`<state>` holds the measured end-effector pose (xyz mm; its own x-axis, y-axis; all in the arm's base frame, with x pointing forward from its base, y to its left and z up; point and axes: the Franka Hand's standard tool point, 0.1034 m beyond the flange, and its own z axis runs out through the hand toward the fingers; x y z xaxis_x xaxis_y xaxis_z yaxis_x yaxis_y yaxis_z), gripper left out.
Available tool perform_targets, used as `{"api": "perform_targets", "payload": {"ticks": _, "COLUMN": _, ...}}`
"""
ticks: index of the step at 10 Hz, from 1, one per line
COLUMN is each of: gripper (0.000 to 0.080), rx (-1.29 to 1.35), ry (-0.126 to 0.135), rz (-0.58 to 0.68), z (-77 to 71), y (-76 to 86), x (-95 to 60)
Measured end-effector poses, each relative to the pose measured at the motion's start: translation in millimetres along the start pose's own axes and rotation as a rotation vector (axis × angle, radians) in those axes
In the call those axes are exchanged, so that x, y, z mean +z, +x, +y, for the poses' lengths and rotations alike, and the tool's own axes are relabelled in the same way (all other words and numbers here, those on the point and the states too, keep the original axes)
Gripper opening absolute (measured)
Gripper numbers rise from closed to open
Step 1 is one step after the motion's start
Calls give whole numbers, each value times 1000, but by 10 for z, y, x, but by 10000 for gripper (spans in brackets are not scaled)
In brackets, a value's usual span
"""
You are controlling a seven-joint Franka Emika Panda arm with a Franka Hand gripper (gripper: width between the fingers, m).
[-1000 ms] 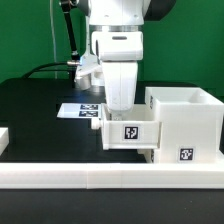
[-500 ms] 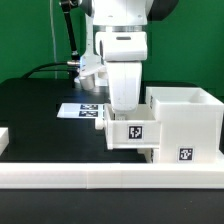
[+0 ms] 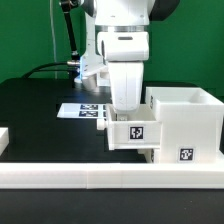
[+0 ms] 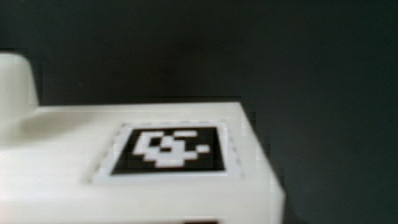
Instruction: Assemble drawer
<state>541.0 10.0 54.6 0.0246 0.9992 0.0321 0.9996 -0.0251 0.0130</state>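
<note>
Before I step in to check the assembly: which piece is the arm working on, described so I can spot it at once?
Find the big white open-top casing at the exterior view's right, behind the long white rail. Against its side facing the exterior view's left sits a smaller white tray, directly under the arm's gripper. Unlike the casing, whose tag is low, its square black-and-white tag is centred on the front face.

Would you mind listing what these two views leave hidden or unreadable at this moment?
- Gripper fingertips: exterior view, hidden behind the small tray; open or shut cannot be told.
- Marker board: exterior view, partly covered by the arm and tray.
- Large casing: exterior view, interior hidden by its own walls.
- White part: wrist view, cut off by the edge.
</note>
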Motion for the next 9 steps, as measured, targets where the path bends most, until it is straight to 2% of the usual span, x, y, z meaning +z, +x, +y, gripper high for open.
{"api": "perform_targets", "payload": {"ticks": 2, "gripper": 41, "rx": -11, "ry": -24, "rz": 6, "z": 20, "y": 28, "x": 0}}
{"api": "perform_targets", "payload": {"ticks": 6, "gripper": 41, "rx": -13, "ry": -20, "rz": 5, "z": 25, "y": 21, "x": 0}}
{"api": "perform_targets", "payload": {"ticks": 7, "gripper": 202, "rx": -13, "ry": -19, "rz": 5, "z": 23, "y": 19, "x": 3}}
{"api": "perform_targets", "payload": {"ticks": 8, "gripper": 202, "rx": -8, "ry": -20, "rz": 5, "z": 26, "y": 16, "x": -2}}
{"api": "perform_targets", "payload": {"ticks": 9, "gripper": 388, "rx": -4, "ry": -24, "rz": 5, "z": 36, "y": 14, "x": -22}}
